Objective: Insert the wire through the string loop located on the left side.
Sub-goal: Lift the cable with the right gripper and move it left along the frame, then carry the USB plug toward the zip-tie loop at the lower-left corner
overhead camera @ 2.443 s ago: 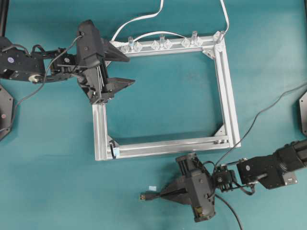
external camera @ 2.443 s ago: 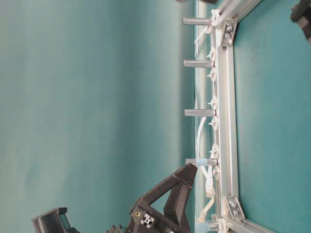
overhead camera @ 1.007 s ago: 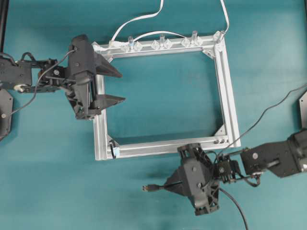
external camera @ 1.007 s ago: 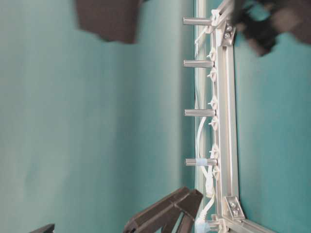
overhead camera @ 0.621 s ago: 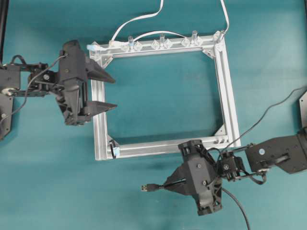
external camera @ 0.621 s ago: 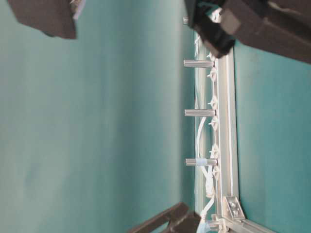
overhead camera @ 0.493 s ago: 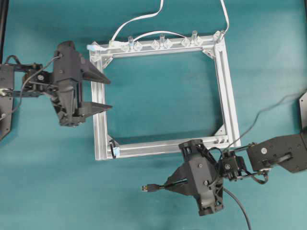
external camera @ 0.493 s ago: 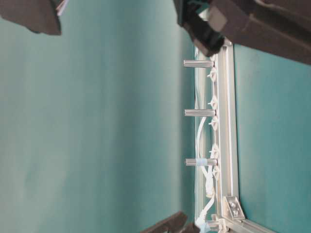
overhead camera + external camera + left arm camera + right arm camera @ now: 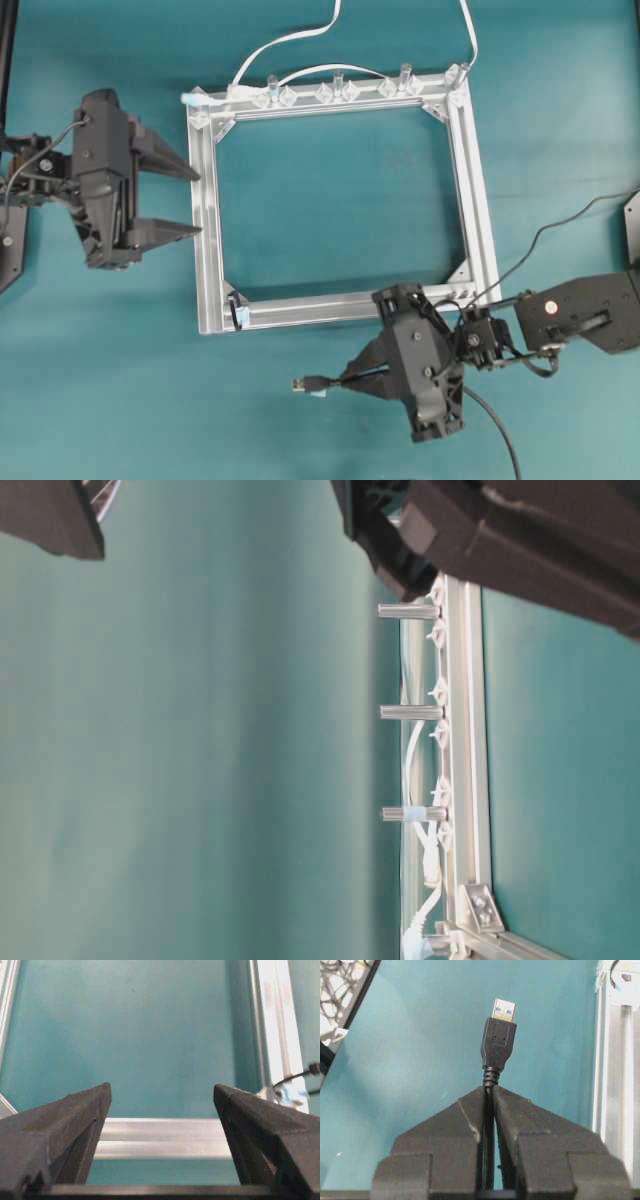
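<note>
The wire point(image 9: 490, 425) is a thin black cable ending in a black plug point(image 9: 302, 383) with a metal tip point(image 9: 503, 1010). My right gripper point(image 9: 345, 378) is shut on the wire just behind the plug point(image 9: 498, 1042), below the frame's near rail. The plug points left, off the table. The string loop point(image 9: 238, 308), a dark thread ring with a pale-blue bit point(image 9: 289, 1093), sits at the frame's lower-left corner, up and left of the plug. My left gripper point(image 9: 199, 203) stands open and empty just left of the frame's left rail point(image 9: 165, 1136).
A square aluminium frame point(image 9: 470, 180) lies on the teal table. Clear pegs point(image 9: 337, 85) stand along its far rail, seen as posts pointing left in the table-level view. A flat white cable point(image 9: 290, 40) runs behind them. The right arm's body point(image 9: 520, 530) looms close.
My left gripper has drawn back to the left, off the frame's left rail, still open. The right gripper holding the wire has crept slightly toward the frame's near rail.
</note>
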`<move>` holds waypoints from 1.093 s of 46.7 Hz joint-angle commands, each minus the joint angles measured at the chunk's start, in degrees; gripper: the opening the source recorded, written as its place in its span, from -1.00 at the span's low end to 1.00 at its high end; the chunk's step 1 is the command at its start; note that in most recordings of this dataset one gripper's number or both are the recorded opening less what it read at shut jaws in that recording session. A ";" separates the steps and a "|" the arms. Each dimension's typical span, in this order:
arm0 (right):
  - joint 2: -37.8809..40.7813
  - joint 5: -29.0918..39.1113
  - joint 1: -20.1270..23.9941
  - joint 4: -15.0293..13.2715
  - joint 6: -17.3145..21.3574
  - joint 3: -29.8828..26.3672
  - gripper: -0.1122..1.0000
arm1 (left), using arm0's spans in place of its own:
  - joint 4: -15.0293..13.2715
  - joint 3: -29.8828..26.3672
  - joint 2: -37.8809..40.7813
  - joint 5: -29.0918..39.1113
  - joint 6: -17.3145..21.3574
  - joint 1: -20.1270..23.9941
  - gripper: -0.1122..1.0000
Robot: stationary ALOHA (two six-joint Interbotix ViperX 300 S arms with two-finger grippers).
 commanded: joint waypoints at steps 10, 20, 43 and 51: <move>-1.76 1.49 -3.16 -2.20 -0.18 -0.44 -0.67 | 0.18 0.26 -0.79 2.90 -0.09 -4.22 0.72; -1.76 4.57 -5.80 -5.36 -0.18 -0.26 -0.67 | 0.09 0.26 -0.62 4.22 -0.26 -6.68 0.72; -1.76 6.06 -10.02 -10.11 -0.26 -0.26 -0.67 | 0.00 1.23 -0.62 4.48 -3.43 -12.04 0.72; -1.76 6.50 -10.46 -11.16 -0.26 -0.18 -0.67 | -0.18 1.32 -0.62 4.48 -3.69 -13.89 0.72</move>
